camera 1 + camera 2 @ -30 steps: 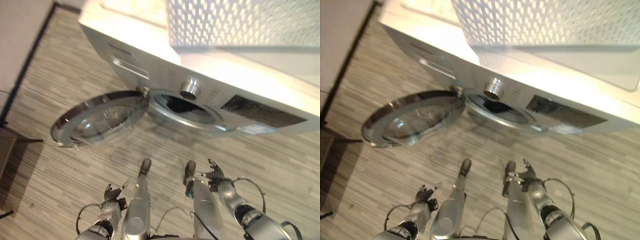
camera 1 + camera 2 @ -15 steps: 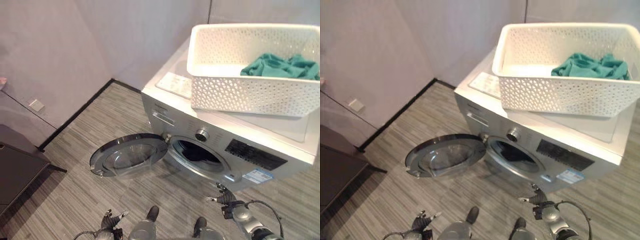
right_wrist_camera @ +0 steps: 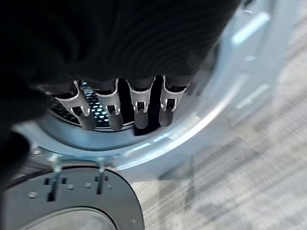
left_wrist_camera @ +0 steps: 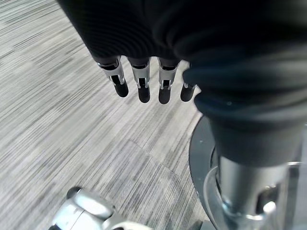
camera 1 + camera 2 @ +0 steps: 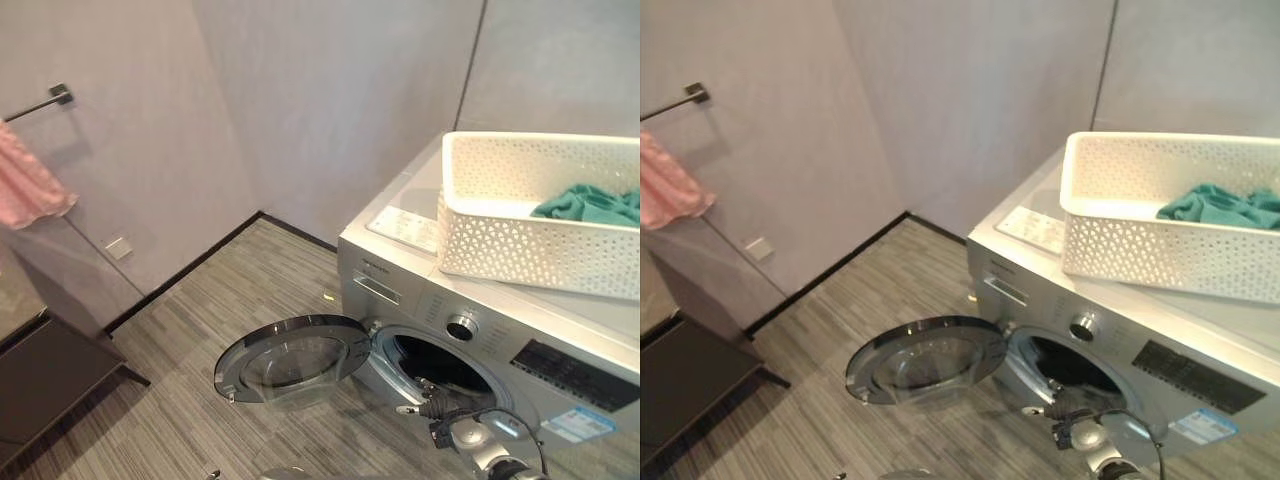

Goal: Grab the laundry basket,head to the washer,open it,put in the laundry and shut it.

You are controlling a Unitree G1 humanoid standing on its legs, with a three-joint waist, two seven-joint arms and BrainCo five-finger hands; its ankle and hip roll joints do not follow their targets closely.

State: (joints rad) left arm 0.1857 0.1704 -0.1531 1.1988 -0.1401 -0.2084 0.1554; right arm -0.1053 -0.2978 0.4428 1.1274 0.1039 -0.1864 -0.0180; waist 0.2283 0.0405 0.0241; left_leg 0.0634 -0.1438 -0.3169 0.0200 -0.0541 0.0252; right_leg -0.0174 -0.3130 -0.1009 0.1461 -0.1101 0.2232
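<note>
Room: grey wood-grain plank floor point(image 5: 200, 300) meets plain grey walls, and a pink towel point(image 5: 30, 190) hangs from a wall rail at your far left.
Washer: your silver front-loading washing machine point(image 5: 400, 290) stands at the right with its round glass door point(image 5: 292, 355) swung fully open to the left, so the dark drum opening point(image 5: 440, 365) is exposed.
Basket: the white perforated plastic laundry basket point(image 5: 530, 235) sits on the washer's top, which serves as your surface.
Laundry: the crumpled teal cloth point(image 5: 590, 205) lies inside the basket, toward its right end; a dark cloth is in the drum as far as you can see.
Right hand: your right hand point(image 5: 435, 408) hangs low, just in front of the drum opening; its wrist view shows the fingers point(image 3: 141, 112) relaxed and holding nothing.
Left hand: your left hand point(image 4: 144, 52) points down at the floor beside the open door, fingers point(image 4: 143, 86) loose and empty.
Step, as I judge it: door opened, cloth not yet moved.
Risk one: raising your right arm to the basket could clip the washer's front or control knob point(image 5: 461, 327).
Risk two: a shallow pinch on the cloth may let it drop to the floor or drag the light basket off the top.
Risk three: the low open door sits in your left arm's path.
</note>
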